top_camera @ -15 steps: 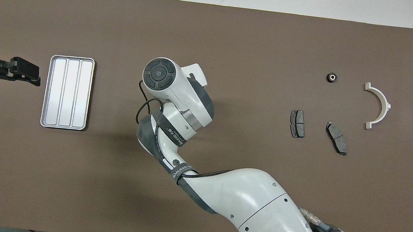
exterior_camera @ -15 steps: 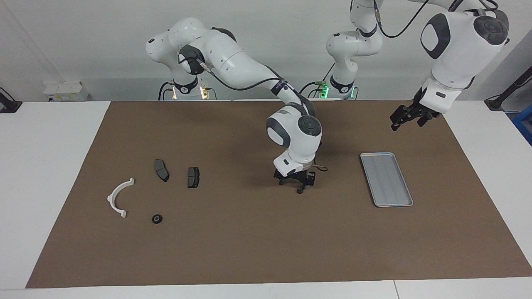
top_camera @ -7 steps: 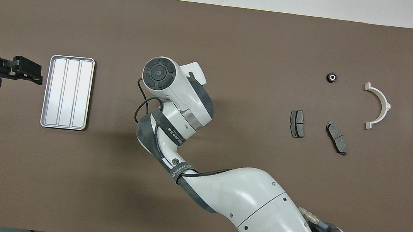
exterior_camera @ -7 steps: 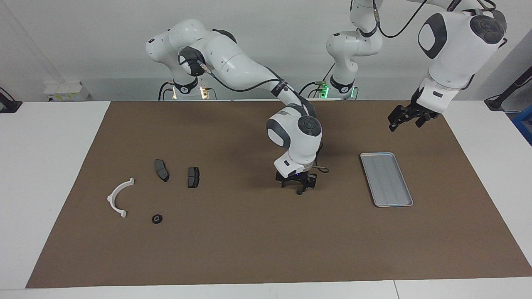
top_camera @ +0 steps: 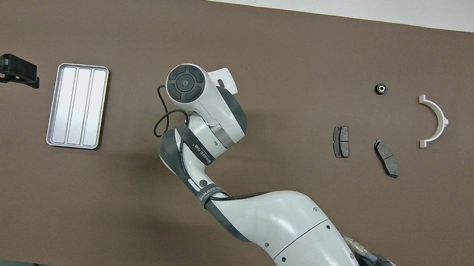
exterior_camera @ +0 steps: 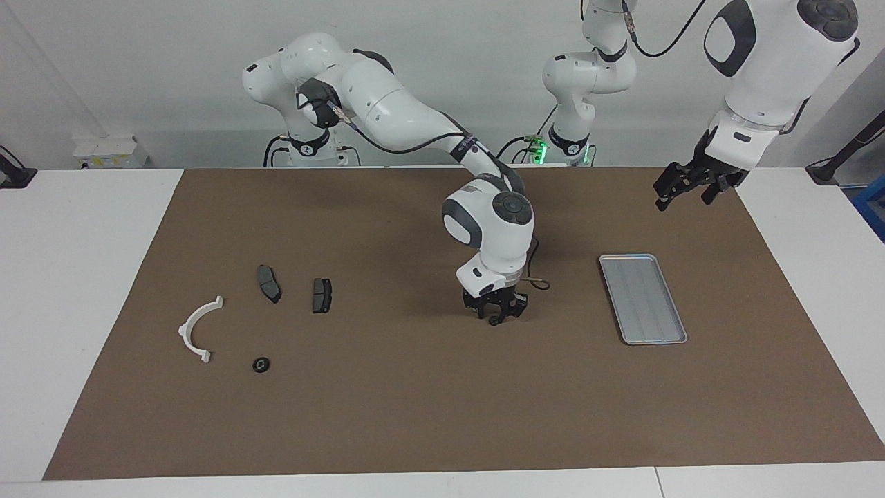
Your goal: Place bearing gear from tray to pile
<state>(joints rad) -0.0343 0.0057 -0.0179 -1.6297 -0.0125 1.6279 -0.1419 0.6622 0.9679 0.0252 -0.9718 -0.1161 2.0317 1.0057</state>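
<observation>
One tray (exterior_camera: 643, 297), two brake pads (exterior_camera: 269, 283), one bracket (exterior_camera: 198, 328), one gear (exterior_camera: 261, 364) beside them. Right claw (exterior_camera: 495, 315), low over the mat (exterior_camera: 415, 415), closes on a small dark part. Left claw (exterior_camera: 681, 187), open, waits aloft.

White wall (exterior_camera: 173, 83), white table (exterior_camera: 69, 277), brown mat (exterior_camera: 387, 401), perhaps paper

Right end effector (exterior_camera: 494, 317) hidden under own wrist in overhead view; small dark part at fingertips too small to tell.
</observation>
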